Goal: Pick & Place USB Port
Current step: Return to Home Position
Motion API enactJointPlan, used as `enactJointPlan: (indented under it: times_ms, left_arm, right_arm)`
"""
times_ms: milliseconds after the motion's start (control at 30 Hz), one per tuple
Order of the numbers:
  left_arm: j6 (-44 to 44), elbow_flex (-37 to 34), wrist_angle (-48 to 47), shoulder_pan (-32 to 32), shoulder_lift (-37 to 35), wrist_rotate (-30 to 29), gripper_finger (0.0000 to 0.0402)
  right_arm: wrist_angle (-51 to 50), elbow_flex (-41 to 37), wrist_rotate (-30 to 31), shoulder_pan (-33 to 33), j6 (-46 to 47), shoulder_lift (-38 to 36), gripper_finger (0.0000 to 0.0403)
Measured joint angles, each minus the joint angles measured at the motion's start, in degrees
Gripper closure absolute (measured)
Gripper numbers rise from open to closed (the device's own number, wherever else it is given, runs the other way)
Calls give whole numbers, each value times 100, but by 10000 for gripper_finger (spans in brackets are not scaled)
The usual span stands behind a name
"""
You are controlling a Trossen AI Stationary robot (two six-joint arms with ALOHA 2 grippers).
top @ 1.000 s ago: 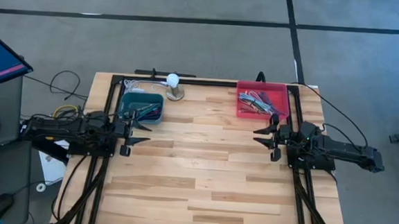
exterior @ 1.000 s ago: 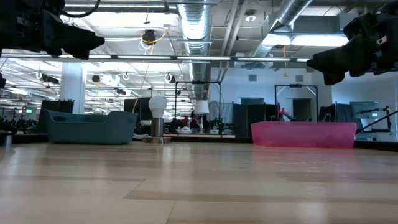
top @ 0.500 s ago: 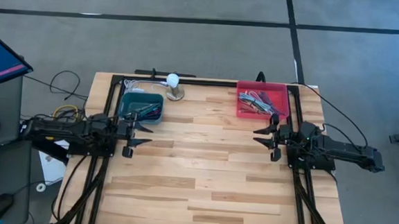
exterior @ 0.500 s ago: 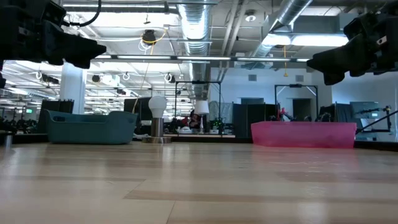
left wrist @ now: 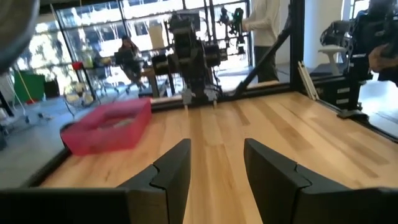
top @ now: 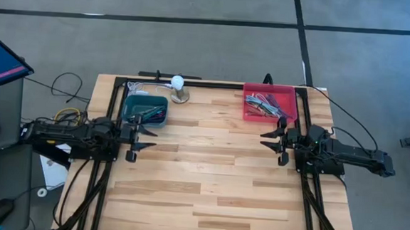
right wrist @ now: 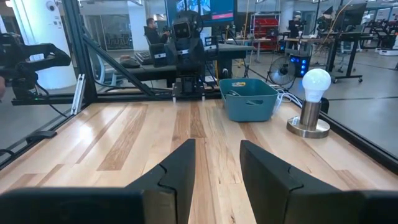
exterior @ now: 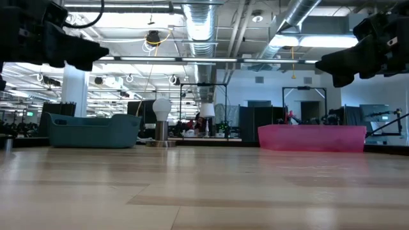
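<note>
A red bin [top: 268, 103] full of coloured cables stands at the table's far right, also seen as the red bin [left wrist: 109, 127] and the red bin [exterior: 312, 137]. A teal bin [top: 145, 109] holding a few cables stands at the far left, and shows as the teal bin [right wrist: 249, 99]. I cannot pick out a single USB part among the cables. My left gripper [top: 150, 138] hovers open above the table, just near of the teal bin. My right gripper [top: 264, 141] hovers open near of the red bin. Both are empty and point toward each other.
A white bulb on a metal base [top: 179, 87] stands at the far edge between the bins, also seen as the bulb [right wrist: 314, 102]. A black frame rail [top: 214, 85] borders the wooden table. People and benches show in the room beyond.
My left gripper has dipped slightly, then held still. Its fingers stay open. The right arm and both bins have not moved.
</note>
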Motion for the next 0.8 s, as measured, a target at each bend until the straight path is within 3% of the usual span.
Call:
enactJointPlan:
  times_ms: [367,800]
  left_arm:
    - [-511,4,-826,0,4,-28,253]
    - [-588,9,-849,0,2,-28,253]
  right_arm:
    - [0,-2,-4,0,9,0,284]
    - [2,-2,-4,2,65,11,284]
